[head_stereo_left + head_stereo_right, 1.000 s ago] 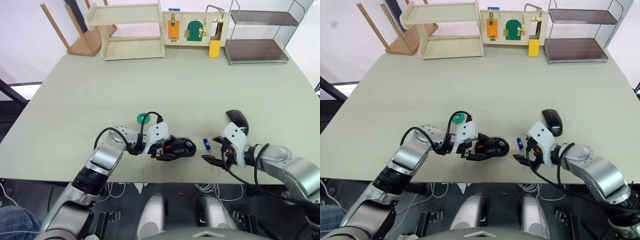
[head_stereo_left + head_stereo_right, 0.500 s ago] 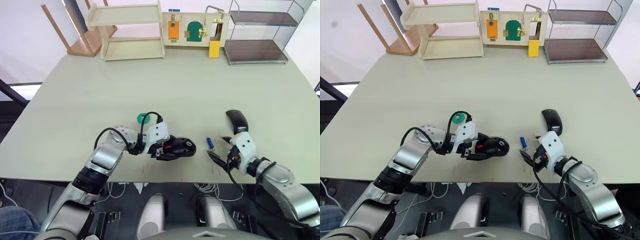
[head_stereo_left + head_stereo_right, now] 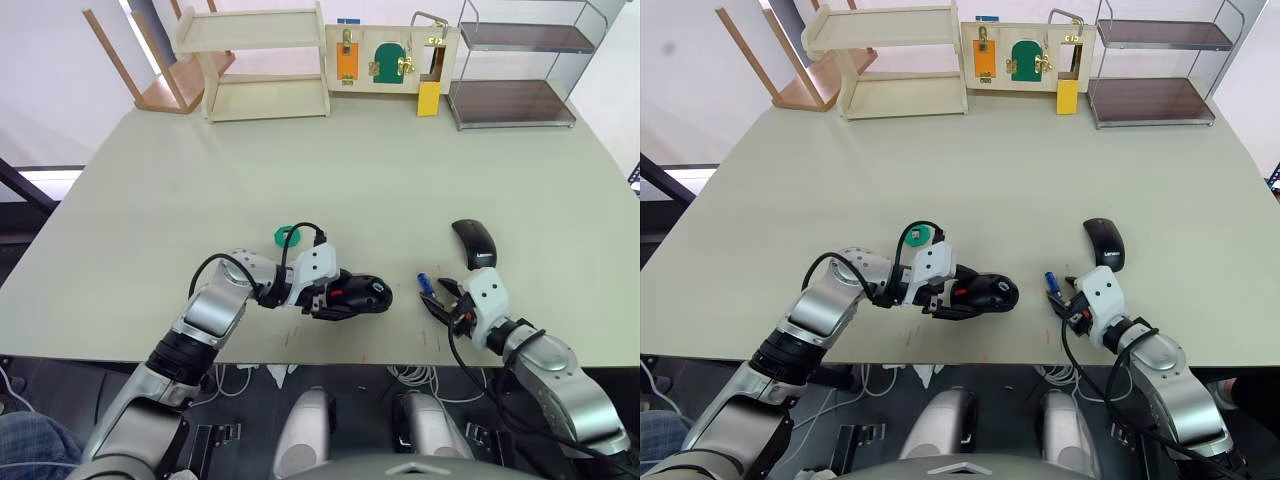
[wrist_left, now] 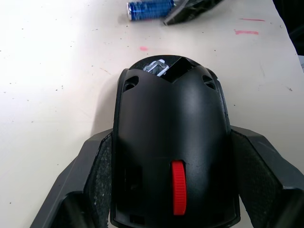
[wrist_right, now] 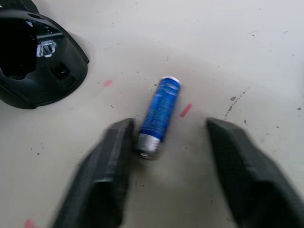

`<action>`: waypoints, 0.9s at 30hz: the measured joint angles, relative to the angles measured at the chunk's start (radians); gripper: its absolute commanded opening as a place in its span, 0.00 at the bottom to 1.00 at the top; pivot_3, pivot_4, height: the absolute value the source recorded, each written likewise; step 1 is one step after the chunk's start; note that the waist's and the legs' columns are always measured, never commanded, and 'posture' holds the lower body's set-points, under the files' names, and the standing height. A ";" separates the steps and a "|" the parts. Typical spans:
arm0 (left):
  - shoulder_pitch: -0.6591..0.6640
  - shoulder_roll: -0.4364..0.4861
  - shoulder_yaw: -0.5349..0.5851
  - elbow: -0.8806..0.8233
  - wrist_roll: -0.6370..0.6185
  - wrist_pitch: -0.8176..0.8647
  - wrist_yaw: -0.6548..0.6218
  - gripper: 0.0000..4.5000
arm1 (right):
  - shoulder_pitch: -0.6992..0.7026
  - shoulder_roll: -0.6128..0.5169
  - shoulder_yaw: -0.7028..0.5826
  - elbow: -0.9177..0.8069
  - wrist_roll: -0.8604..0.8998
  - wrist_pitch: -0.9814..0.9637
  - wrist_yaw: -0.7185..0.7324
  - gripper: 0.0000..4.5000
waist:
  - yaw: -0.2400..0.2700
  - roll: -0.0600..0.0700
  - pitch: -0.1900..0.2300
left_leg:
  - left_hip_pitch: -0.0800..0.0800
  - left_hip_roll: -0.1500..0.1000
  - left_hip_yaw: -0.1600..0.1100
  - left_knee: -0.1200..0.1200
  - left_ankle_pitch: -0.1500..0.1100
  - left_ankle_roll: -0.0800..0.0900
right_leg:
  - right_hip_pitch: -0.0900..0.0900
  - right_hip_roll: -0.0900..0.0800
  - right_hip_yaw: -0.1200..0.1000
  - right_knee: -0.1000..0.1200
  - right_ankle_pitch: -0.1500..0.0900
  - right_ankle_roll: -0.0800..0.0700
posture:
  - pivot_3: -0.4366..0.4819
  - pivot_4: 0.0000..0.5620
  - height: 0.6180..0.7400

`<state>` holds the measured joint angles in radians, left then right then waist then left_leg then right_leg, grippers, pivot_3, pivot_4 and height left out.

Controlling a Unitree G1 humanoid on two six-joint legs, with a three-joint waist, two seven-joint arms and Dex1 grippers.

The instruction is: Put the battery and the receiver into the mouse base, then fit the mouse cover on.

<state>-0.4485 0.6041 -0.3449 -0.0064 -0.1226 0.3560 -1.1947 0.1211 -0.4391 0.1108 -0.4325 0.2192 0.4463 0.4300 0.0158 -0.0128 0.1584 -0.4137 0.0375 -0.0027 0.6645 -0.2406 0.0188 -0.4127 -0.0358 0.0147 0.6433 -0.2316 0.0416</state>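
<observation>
The mouse base (image 4: 171, 137), a black open shell with a red wheel, lies on the table near the front edge. My left gripper (image 3: 335, 297) is shut on its sides. The battery (image 5: 159, 114), a small blue cylinder with a silvery end, lies just right of the base. My right gripper (image 3: 435, 297) straddles the battery's silvery end with its fingers apart, one finger (image 5: 114, 156) close against it. The glossy black mouse cover (image 3: 474, 242) rests dome-up behind the right gripper. I cannot pick out the receiver for certain.
A green disc (image 3: 921, 237) with a greyish spot at its middle lies behind the left gripper. A wooden shelf (image 3: 262, 62), a latch board (image 3: 385, 58) and a wire rack (image 3: 520, 65) line the far edge. The table's front edge (image 3: 390, 362) runs close by.
My right gripper has moved right, its wrist swinging toward the front, and now straddles the battery, with its fingers drawn closer. The battery has shifted slightly right. The left gripper and the base stay put.
</observation>
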 measured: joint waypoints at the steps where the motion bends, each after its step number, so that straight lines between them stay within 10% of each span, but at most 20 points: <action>1: 0.000 0.000 0.000 0.001 0.000 -0.001 0.000 0.65 | 0.000 0.000 0.000 0.003 -0.006 -0.006 0.002 0.15 | 0.000 0.000 0.000 | 0.000 0.000 0.000 0.000 0.000 0.000 | 0.000 0.000 0.000 0.000 0.000 0.000 | 0.48 0.27 1.00; 3: -0.001 0.000 0.000 0.003 0.000 -0.002 0.000 0.65 | -0.001 0.001 -0.001 0.008 -0.011 -0.019 0.004 0.02 | 0.000 0.000 0.000 | 0.000 0.000 0.000 0.000 0.000 0.000 | 0.000 0.000 0.000 0.000 0.000 0.000 | 0.48 0.27 1.00; 12: -0.002 -0.002 0.000 0.011 0.000 -0.013 0.000 0.65 | -0.021 -0.034 -0.019 -0.003 0.026 0.016 0.064 0.02 | 0.000 0.000 0.000 | 0.000 0.000 0.000 0.002 0.000 0.000 | 0.000 0.000 0.000 0.001 0.000 0.000 | 0.48 0.27 1.00; 27: -0.015 -0.012 -0.006 0.027 0.001 -0.016 0.000 0.65 | -0.449 -0.176 -0.087 -0.172 0.479 0.777 0.112 0.02 | 0.003 0.001 0.000 | -0.001 0.000 -0.002 0.004 0.000 0.000 | 0.001 0.000 0.001 0.003 0.001 0.000 | 0.48 0.27 1.00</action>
<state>-0.4639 0.5917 -0.3513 0.0203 -0.1212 0.3401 -1.1951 -0.3282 -0.6156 0.0238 -0.6048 0.6979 1.2233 0.5423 0.0192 -0.0115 0.1587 -0.4142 0.0376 -0.0043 0.6689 -0.2406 0.0188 -0.4119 -0.0358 0.0157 0.6462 -0.2310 0.0419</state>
